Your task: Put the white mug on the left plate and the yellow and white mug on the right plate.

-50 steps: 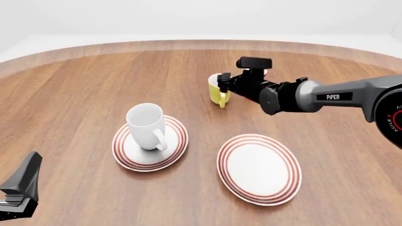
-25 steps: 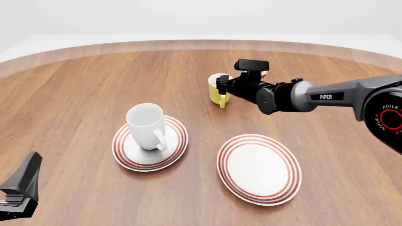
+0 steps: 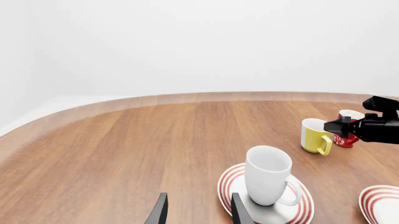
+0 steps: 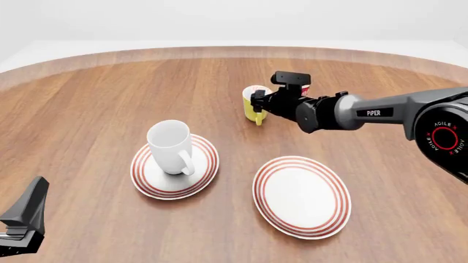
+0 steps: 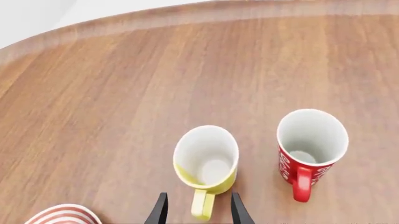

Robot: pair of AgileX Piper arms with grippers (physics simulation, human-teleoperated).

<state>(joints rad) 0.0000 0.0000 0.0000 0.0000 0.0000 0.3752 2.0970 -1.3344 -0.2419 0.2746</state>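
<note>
White mug (image 4: 172,147) stands upright on my left plate (image 4: 174,167), handle toward the camera side in the front view; the left wrist view shows the same mug (image 3: 269,176) seated on the ringed plate (image 3: 265,200). Yellow and white mug (image 4: 254,104) stands upright on the wooden tabletop (image 4: 102,109), farther out than both plates and not on either of them. My right plate (image 4: 301,195) lies to the right of the left plate, apart from it, with nothing on it.

My right end effector (image 4: 257,102) is at the yellow and white mug. In the right wrist view its two fingers (image 5: 160,212) are spread, one on each side of the mug's yellow handle (image 5: 201,206), with the mug's white interior (image 5: 208,156) just ahead of them. I cannot tell whether either finger touches the handle. A red cup with white markings (image 5: 309,149) stands upright just beside the yellow mug, apart from it, its handle pointing the same way.

My left end effector (image 3: 197,212) is near the lower left corner of the front view, well apart from both mugs. Its fingers (image 3: 238,212) are spread with nothing between them, pointed away from the camera side, with the left plate off to their right.
</note>
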